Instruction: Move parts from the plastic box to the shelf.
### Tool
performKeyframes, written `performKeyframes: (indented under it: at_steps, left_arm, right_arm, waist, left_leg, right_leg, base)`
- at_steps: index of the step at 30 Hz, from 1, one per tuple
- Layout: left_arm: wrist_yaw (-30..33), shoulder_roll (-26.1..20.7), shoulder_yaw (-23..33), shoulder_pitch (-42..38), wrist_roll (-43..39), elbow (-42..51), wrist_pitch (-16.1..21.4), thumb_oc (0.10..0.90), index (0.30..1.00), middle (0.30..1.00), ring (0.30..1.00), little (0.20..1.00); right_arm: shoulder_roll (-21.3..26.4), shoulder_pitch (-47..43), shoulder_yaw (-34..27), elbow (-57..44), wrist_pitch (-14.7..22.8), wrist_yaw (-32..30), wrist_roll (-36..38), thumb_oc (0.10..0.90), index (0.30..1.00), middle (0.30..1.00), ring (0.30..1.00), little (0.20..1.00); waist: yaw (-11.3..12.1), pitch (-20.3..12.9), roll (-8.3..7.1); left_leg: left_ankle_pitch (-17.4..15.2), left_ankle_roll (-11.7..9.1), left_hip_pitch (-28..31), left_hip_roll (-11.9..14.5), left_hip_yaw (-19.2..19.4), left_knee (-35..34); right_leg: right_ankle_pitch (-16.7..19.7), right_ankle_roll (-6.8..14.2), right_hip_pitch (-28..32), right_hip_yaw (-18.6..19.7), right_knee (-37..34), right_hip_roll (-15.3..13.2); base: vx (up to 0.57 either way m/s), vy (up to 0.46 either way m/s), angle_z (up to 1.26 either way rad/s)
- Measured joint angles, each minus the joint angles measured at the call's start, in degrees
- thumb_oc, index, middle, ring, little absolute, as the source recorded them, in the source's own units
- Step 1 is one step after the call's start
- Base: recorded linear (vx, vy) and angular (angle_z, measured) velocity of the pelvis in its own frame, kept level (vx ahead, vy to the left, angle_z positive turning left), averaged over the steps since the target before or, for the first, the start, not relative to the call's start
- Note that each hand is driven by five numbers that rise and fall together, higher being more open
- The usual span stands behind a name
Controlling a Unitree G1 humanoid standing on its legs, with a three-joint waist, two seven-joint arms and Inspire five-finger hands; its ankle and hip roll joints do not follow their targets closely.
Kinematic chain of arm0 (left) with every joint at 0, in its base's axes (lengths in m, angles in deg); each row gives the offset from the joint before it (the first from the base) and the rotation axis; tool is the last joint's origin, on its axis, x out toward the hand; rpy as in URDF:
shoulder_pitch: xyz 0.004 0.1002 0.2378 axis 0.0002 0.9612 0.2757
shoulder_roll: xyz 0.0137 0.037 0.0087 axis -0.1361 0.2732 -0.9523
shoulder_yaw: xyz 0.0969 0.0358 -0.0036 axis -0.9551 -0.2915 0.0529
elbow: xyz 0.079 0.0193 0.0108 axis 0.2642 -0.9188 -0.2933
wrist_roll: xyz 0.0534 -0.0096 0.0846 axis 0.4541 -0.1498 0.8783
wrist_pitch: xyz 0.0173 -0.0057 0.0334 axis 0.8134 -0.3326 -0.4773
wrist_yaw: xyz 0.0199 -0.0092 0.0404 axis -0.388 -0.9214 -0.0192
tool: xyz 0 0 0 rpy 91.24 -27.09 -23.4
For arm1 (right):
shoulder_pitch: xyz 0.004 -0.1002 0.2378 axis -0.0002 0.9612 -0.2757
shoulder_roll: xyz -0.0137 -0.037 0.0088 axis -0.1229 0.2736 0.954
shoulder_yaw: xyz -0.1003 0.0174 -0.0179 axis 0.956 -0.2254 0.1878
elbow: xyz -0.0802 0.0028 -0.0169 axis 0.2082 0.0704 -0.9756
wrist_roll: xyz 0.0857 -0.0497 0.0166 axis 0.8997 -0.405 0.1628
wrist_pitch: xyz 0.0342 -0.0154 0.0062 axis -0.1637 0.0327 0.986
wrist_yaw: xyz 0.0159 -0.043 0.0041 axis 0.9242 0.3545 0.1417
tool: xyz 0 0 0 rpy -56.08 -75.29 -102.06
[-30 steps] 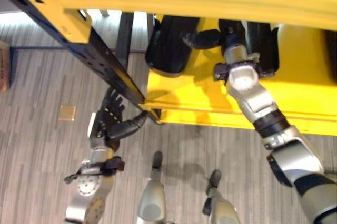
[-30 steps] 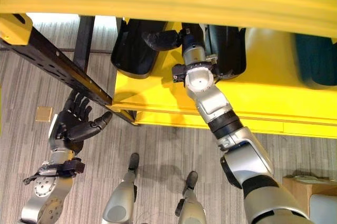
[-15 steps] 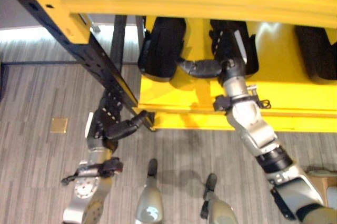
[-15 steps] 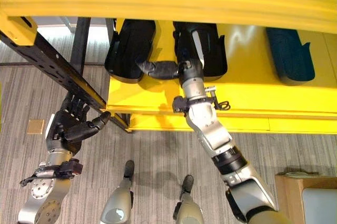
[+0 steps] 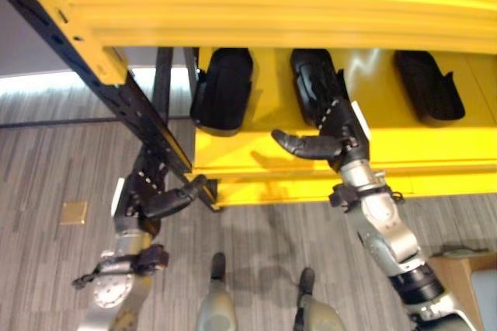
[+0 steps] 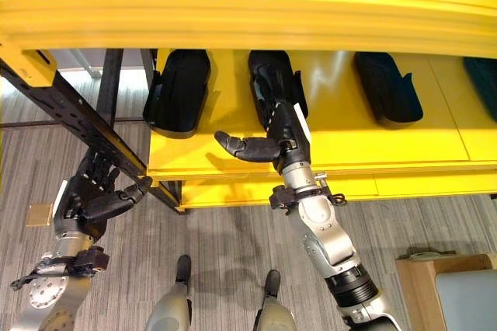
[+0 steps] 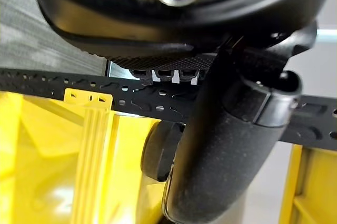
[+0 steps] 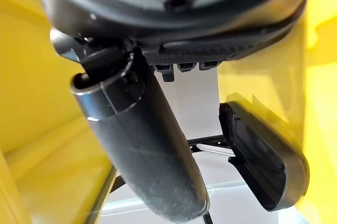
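Right hand (image 6: 281, 130) over shelved part (image 6: 266, 82).

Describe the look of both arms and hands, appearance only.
Both arms are silver-grey with rounded metal segments and black bands at the joints. The left hand and right hand are dark and textured, with a thick black thumb and small white marks along the fingers. A white patch sits on each hand's outer edge. A black bracket rings each wrist.

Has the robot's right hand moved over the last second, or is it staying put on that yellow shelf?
Yes. The right hand has drawn back toward the front edge of the yellow shelf, away from the black part it reached beside earlier; its fingers are now open.
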Motion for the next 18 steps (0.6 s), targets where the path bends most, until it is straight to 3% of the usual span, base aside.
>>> performKeyframes:
  at_steps: [18]
  left_arm:
    - [0.00, -3.35, 0.35, 1.94, -0.01, -1.64, -1.78, 0.900, 1.000, 1.000, 1.000, 1.000]
  right_arm:
    - [0.56, 15.87, -8.00, -4.87, 2.04, 2.91, 4.01, 0.900, 1.000, 1.000, 1.000, 1.000]
  waist:
    - [-2.18, -2.35, 0.25]
  left_leg:
    - [-0.20, 0.11, 1.83, -0.06, 1.50, -0.10]
  right_leg:
    - [0.27, 0.14, 0.86, 1.62, 0.01, -0.23]
  base:
    - [0.00, 0.000, -0.03]
